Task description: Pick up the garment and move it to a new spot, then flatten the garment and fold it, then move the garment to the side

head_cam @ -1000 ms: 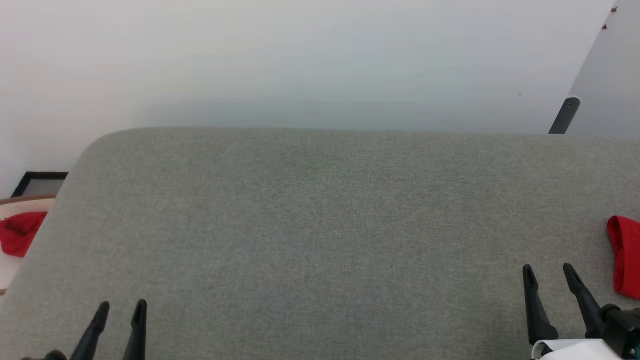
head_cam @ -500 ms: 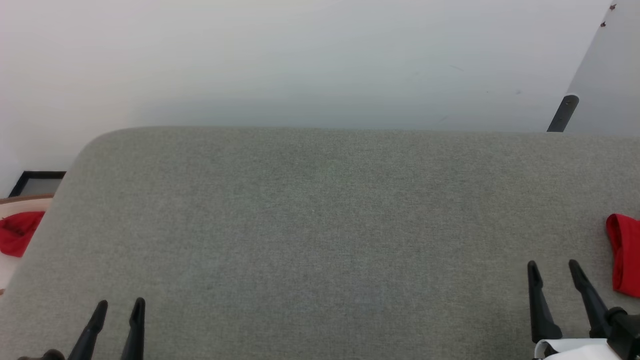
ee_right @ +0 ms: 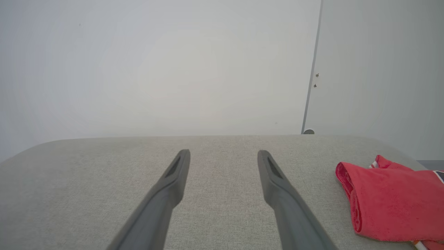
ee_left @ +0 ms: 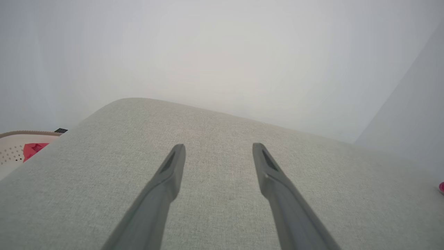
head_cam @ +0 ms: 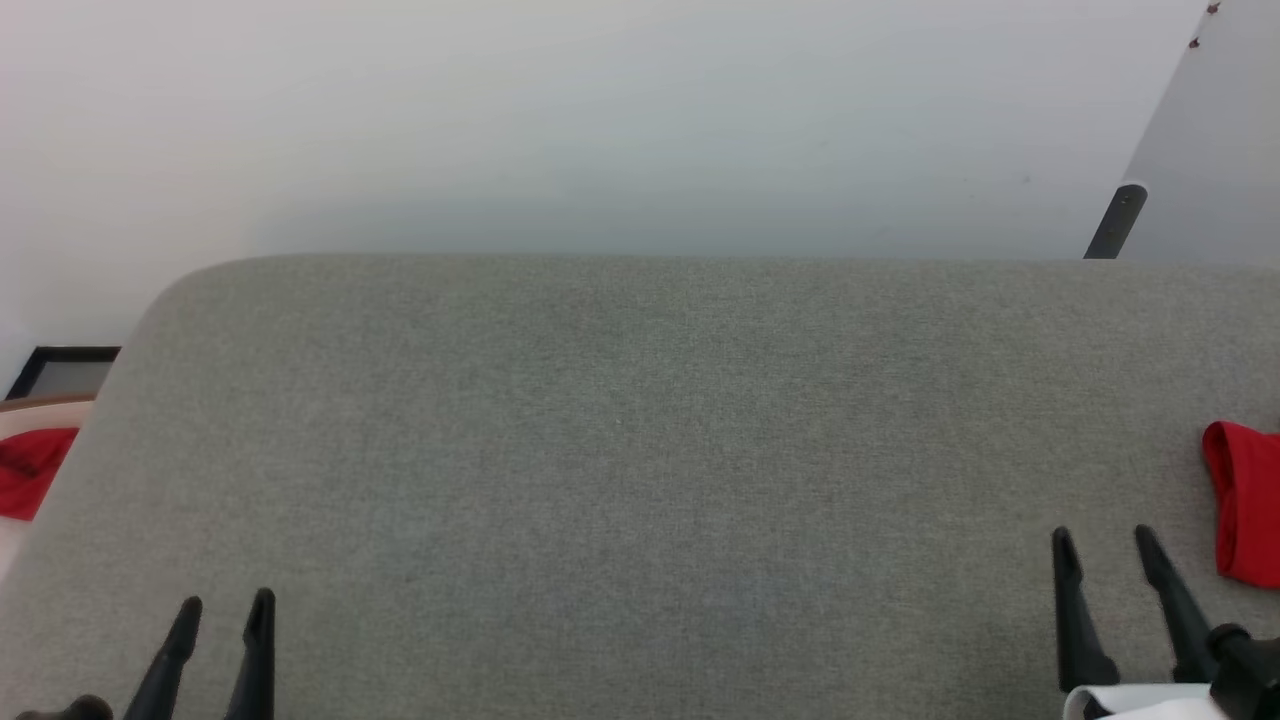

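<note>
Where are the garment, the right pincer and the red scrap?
garment point(ee_right: 392, 203), right wrist view, folded red body.
right pincer point(head_cam: 1102, 537), head view, midway between fingertips.
scrap point(head_cam: 30, 470), head view, middle of cloth.

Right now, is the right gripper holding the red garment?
No, the right gripper is open and empty, and the garment lies apart from it on the grey surface.

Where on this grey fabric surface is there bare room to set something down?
The grey fabric surface is bare from its rounded left corner across the middle, including between the left gripper and right gripper. The right edge is crowded: the folded red garment lies there, beside the right gripper.
</note>
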Available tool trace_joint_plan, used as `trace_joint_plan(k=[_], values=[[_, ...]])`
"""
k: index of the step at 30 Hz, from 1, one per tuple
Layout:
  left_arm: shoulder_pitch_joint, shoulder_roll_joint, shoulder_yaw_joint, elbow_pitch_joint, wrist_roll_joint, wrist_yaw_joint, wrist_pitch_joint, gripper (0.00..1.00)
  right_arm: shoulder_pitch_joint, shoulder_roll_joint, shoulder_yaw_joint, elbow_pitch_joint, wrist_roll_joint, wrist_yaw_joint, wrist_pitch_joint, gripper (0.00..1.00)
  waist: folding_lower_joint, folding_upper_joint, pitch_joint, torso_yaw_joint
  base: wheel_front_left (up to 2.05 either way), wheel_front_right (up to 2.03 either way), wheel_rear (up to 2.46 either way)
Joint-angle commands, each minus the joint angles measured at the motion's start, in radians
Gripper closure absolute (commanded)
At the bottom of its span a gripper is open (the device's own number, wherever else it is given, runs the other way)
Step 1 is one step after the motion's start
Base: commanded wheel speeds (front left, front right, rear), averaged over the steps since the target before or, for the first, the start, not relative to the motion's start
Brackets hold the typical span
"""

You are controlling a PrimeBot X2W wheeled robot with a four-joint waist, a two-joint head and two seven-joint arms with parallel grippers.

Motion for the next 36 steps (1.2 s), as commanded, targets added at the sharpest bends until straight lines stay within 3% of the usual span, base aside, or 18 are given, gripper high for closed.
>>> trace_joint_plan(k=[1,4,21,36], values=[[-0.003,-0.001,0.003,-0.001,0.002,0.000,0.000,1.00,-0.001,0.000,0.004,0.003,0.003,0.000,0.000,1.00,0.0000,0.0000,0.000,-0.001,0.00,0.00,0.00],[0.003,-0.024,-0.005,0.024,-0.003,0.000,0.001,1.00,0.004,0.003,0.007,0.032,0.010,0.000,0.002,1.00,0.0000,0.0000,0.000,-0.001,0.00,0.00,0.00],[-0.068,-0.085,0.011,0.066,-0.226,0.001,0.082,1.00,-0.044,-0.009,0.011,0.077,0.349,0.000,0.062,1.00,0.0000,0.0000,0.001,-0.007,0.00,0.00,0.00],[-0.116,-0.129,0.024,0.093,-0.379,0.001,0.138,1.00,-0.077,-0.015,0.011,0.108,0.577,0.000,0.106,1.00,0.0000,0.0000,0.002,-0.011,0.00,0.00,0.00]])
